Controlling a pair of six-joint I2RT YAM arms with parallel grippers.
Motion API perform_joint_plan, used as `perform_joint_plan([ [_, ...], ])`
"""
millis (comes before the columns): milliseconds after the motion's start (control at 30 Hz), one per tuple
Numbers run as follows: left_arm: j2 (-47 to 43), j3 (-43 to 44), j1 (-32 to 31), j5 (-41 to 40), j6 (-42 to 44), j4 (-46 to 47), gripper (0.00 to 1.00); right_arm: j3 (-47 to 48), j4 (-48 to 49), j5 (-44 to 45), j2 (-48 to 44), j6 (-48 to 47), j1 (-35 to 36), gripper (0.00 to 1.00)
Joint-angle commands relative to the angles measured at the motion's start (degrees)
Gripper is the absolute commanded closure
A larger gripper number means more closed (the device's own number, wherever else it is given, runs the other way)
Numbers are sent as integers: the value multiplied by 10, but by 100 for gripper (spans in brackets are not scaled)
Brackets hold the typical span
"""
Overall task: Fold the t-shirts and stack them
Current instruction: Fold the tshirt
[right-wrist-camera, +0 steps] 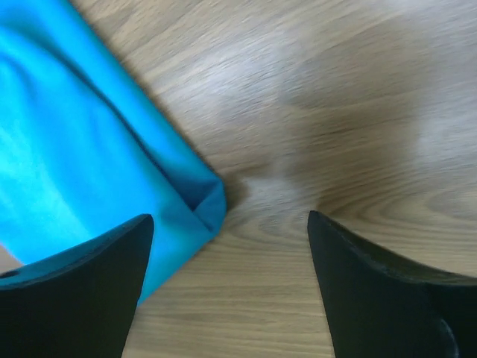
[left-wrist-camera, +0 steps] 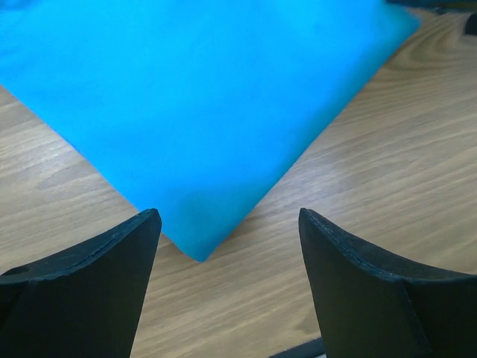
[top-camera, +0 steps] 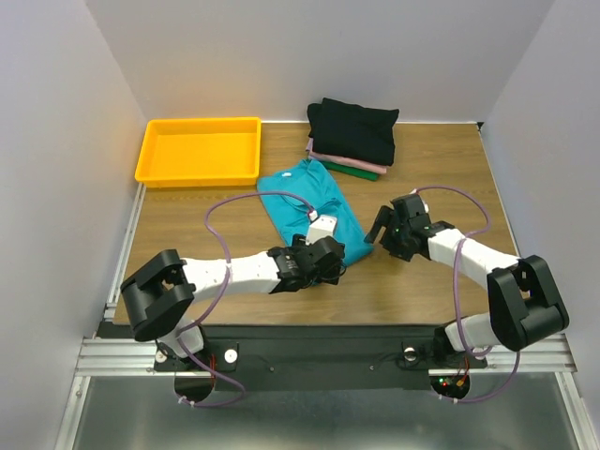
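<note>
A teal t-shirt (top-camera: pixel 300 192) lies partly folded lengthwise in the middle of the table. Its near corner shows in the left wrist view (left-wrist-camera: pixel 201 112) and its right corner in the right wrist view (right-wrist-camera: pixel 82 179). My left gripper (top-camera: pixel 328 258) is open and empty just above the shirt's near corner. My right gripper (top-camera: pixel 380 225) is open and empty beside the shirt's right corner. A stack of folded shirts stands at the back: black (top-camera: pixel 354 129) on top, pale pink (top-camera: pixel 339 162) and dark green (top-camera: pixel 361 172) below.
A yellow plastic tray (top-camera: pixel 148 159) sits at the back left of the wooden table (top-camera: pixel 441 178). White walls close in the back and both sides.
</note>
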Motion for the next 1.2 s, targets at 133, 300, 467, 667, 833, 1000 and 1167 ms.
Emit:
perform_joint_plan([
  [133,40,-18,-8,19,14,13,26,-7,57,-80,12,10,1,35],
  [300,60,-30,-8,19,3,8,33,-13,67,-89,41,13,1,42],
  [467,95,-27,-9,33,3,8,44,-17,73,-85,57,14,1,62],
  [667,94,-33,-31,47,-4,3,100,-35,71,-82,19,16,1,83],
  [833,65,-25,-98,43,-21,-9,100,-73,47,-61,-93,29,-1,90],
  [1000,19,28,-182,56,-15,-18,100,-70,-69,-26,-247,24,-1,93],
  [1167,-45,56,-213,79,-2,4,100,-27,-157,-18,-336,2,-1,93],
])
